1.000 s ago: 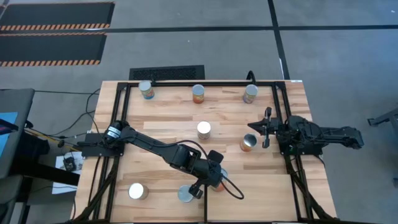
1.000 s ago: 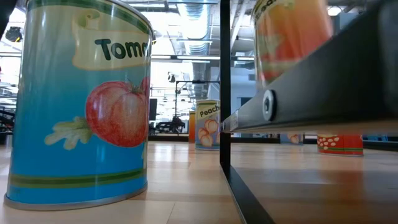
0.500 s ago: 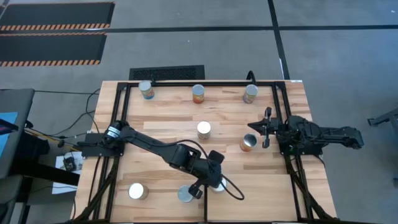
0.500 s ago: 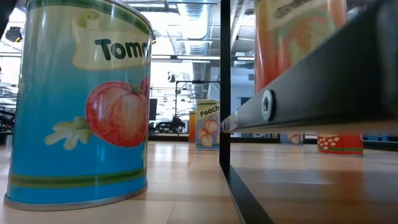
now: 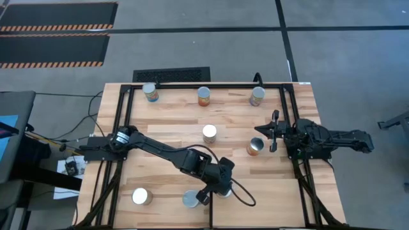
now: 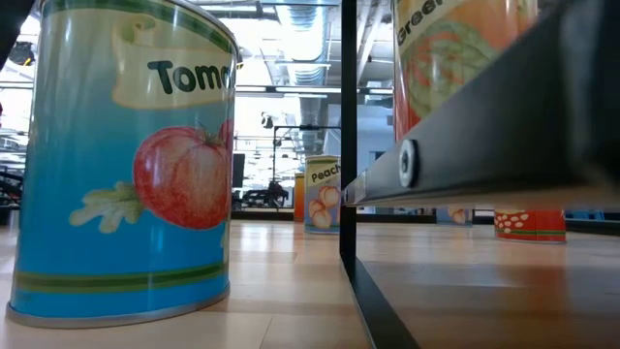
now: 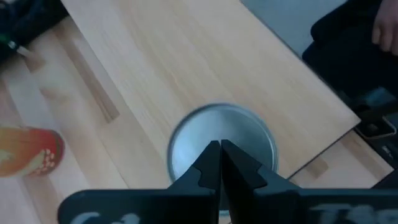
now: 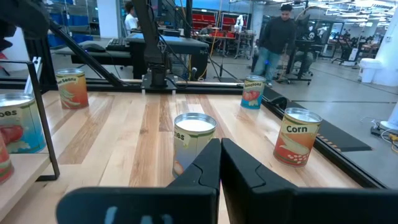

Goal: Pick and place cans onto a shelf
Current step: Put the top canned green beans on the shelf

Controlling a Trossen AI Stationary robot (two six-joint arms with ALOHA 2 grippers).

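My left gripper (image 5: 220,187) is shut over a can (image 7: 221,142) with a silver top. The can stands on the near strip of wood, the shelf (image 5: 255,201), just right of a short black divider bar (image 5: 211,214). In the low view this can (image 6: 455,58) shows an orange label behind a black bar. Two more cans (image 5: 140,196) (image 5: 190,199) stand left of the divider. Other cans stand on the open wood, three along the far edge (image 5: 204,96) and two mid-table (image 5: 209,133) (image 5: 255,147). My right gripper (image 8: 221,144) waits shut at the table's right side. My left gripper points slanting down, its shut fingertips (image 7: 211,155) over the middle of the can's round top (image 7: 249,134). Whether they touch the top I cannot tell. The can stands upright on the wood.
Black frame tubing (image 5: 291,128) runs round the table. The blue tomato can (image 6: 126,165) fills the low view's left. An orange can (image 7: 28,152) lies at the edge of the left wrist view. A person's hand (image 7: 384,25) shows beyond the near table edge.
In the low view the orange can behind the black bar has shifted and turned. It was blurred, and now a different part of its label faces the camera in sharp view.
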